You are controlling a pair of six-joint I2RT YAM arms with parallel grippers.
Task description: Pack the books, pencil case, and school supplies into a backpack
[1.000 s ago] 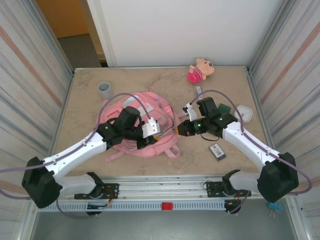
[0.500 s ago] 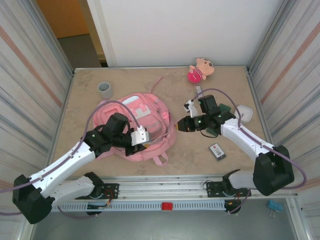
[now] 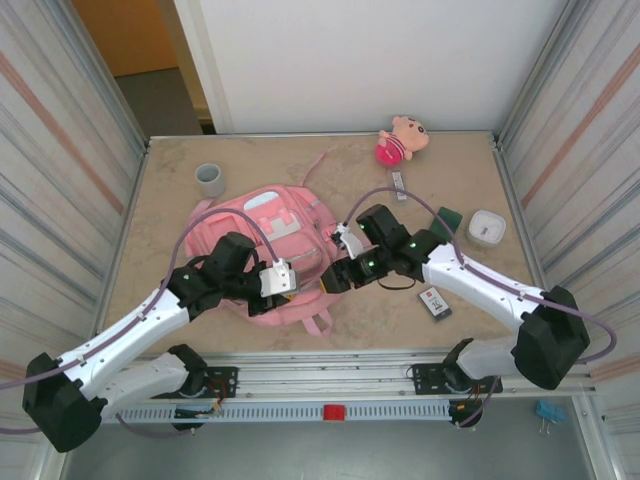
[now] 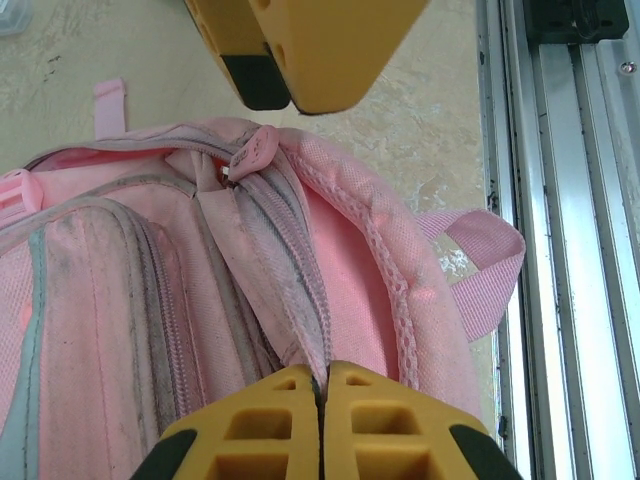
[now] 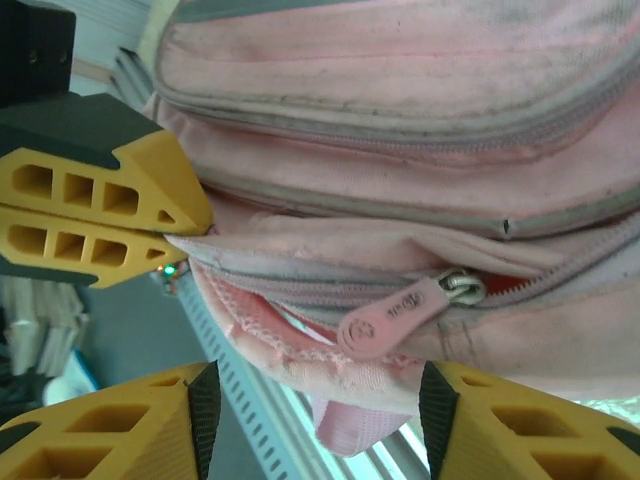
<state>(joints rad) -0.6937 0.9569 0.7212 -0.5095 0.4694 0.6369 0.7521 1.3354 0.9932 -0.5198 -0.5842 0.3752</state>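
Observation:
The pink backpack [image 3: 268, 238] lies flat left of the table's middle. My left gripper [image 3: 290, 288] is at its near right corner and is shut on the fabric edge beside the zip [image 4: 322, 385]. My right gripper [image 3: 328, 283] hangs open just right of that corner, its fingers either side of the pink zip pull [image 5: 400, 310] without touching it. A dark book [image 3: 447, 219], a black piece with white markings [image 3: 433, 302] and a slim grey stick [image 3: 398, 185] lie on the table to the right. The pencil case is out of view.
A grey cup [image 3: 210, 179] stands at the back left, and a pink plush doll [image 3: 402, 138] at the back. A white rounded-square box [image 3: 487, 227] sits at the right. Metal rails [image 4: 560, 200] run along the near edge, close to a backpack strap [image 4: 480, 260].
My right gripper has opened and moved left and nearer, to the backpack's near right corner. The left gripper, still shut on the fabric, drew back left, and the backpack shifted with it.

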